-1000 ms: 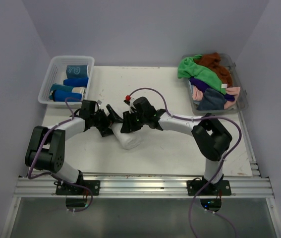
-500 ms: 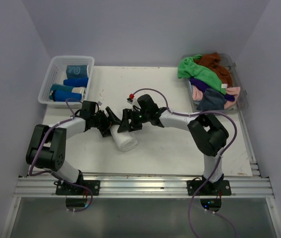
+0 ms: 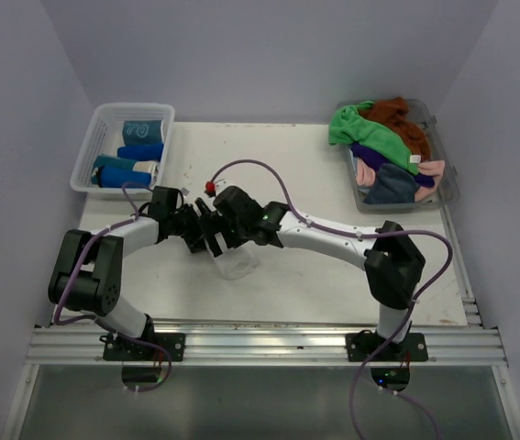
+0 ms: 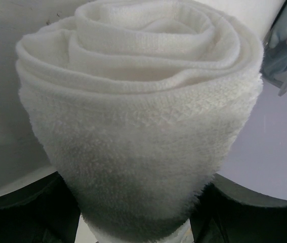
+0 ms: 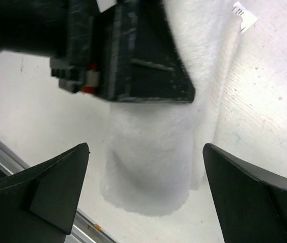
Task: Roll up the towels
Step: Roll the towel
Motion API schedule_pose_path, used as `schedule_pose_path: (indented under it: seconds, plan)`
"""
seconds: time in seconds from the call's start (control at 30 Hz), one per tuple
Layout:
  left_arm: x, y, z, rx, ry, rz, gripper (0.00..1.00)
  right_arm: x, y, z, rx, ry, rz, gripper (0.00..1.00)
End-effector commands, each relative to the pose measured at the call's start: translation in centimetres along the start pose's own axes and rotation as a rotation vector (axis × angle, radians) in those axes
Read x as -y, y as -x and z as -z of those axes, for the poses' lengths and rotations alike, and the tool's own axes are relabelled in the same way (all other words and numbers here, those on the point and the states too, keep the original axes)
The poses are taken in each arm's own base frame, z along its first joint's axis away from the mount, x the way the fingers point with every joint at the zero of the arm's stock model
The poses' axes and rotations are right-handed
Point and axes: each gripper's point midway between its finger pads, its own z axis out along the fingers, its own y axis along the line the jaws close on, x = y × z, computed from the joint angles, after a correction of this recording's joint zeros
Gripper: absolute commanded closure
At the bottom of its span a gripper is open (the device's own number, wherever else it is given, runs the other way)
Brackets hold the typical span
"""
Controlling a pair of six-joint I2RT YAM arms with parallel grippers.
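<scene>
One white towel (image 3: 237, 264), rolled, lies on the desk (image 3: 333, 183) left of centre. At its far end the left pincer (image 4: 135, 223) grips it, fingers pressed on either side. Above the roll the right pincer (image 5: 146, 147) hangs clear, spread wide.

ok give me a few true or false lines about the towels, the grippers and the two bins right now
1. The white towel on the table is rolled up. True.
2. The right gripper is clamped on it. False: its jaws stand wide open over the roll.
3. The white basket holds rolled blue towels. True.
4. The clear tub is empty. False: it holds a heap of loose towels.
5. The white towel sits between the fingers of the left gripper. True.
</scene>
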Motion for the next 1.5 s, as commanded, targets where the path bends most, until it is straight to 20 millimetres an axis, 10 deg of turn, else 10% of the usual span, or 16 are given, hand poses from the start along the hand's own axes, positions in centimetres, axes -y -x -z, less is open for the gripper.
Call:
schedule_pose_path:
  seconds: [0.0, 0.53, 0.77, 1.0, 1.47]
  plan:
    - [-0.5, 0.2, -0.1, 0.018, 0.025, 0.004, 0.27, 1.1, 1.4, 2.6, 0.064, -0.209, 0.171, 0.01]
    - [-0.7, 0.4, 0.2, 0.031, 0.05, 0.008, 0.27, -2.3, -0.4, -0.8, 0.039, -0.455, 0.538, 0.03]
    - [-0.6, 0.4, 0.2, 0.03, 0.046, 0.008, 0.27, -1.4, -0.8, -2.1, 0.032, -0.531, 0.578, 0.35]
    - [-0.5, 0.3, 0.5, 0.033, 0.043, 0.001, 0.21, -2.5, -0.4, -1.2, 0.08, -0.326, 0.416, 0.55]
    - [-0.5, -0.1, 0.4, 0.014, 0.027, -0.01, 0.08, -1.7, -0.2, -1.1, 0.068, 0.124, -0.024, 0.54]
